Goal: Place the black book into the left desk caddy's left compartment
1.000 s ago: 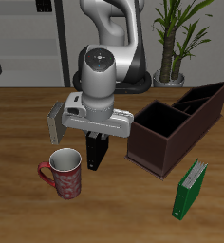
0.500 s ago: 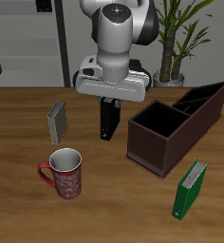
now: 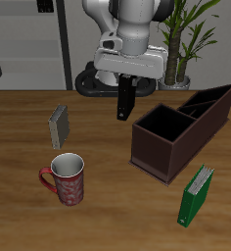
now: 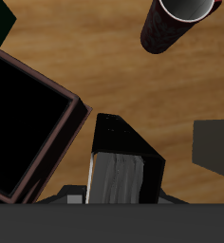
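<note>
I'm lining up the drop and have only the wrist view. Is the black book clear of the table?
Observer: Yes. In the exterior view the black book hangs upright from the fingers, well above the table.
Operator: What lies past the compartment I can see?
Observer: The left desk caddy continues into narrower sections, which run farther back toward the potted plant.

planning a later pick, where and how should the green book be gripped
Grip the green book by its top edge, coming straight down from above, the tool closing across its thin width. It stands upright near the table's front edge, with open table around it, so its faces are free for the fingers.
</note>
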Tool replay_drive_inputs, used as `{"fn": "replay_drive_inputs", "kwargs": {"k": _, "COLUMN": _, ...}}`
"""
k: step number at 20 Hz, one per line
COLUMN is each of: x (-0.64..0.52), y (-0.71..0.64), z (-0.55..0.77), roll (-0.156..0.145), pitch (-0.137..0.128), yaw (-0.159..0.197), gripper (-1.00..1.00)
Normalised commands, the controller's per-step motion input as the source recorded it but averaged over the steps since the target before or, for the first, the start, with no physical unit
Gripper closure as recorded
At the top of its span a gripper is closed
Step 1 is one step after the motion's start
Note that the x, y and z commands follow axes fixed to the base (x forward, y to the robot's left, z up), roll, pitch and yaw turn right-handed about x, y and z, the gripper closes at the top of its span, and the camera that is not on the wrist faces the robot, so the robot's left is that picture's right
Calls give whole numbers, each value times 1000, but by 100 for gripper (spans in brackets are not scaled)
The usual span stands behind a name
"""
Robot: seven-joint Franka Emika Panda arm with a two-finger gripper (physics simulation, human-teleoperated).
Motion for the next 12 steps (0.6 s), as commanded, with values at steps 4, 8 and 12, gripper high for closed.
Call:
{"fn": "replay_drive_inputs", "kwargs": {"k": 4, "x": -437, "y": 155, "z": 237, "roll": -57, "pitch": -40, "yaw": -26, "gripper": 100}}
{"fn": "replay_drive_inputs", "kwargs": {"k": 8, "x": -562, "y": 222, "z": 233, "roll": -79, "pitch": -79, "yaw": -82, "gripper": 100}}
{"fn": "replay_drive_inputs", "kwargs": {"k": 12, "x": -406, "y": 367, "z": 124, "roll": 11, "pitch": -35, "yaw": -48, "gripper": 100}}
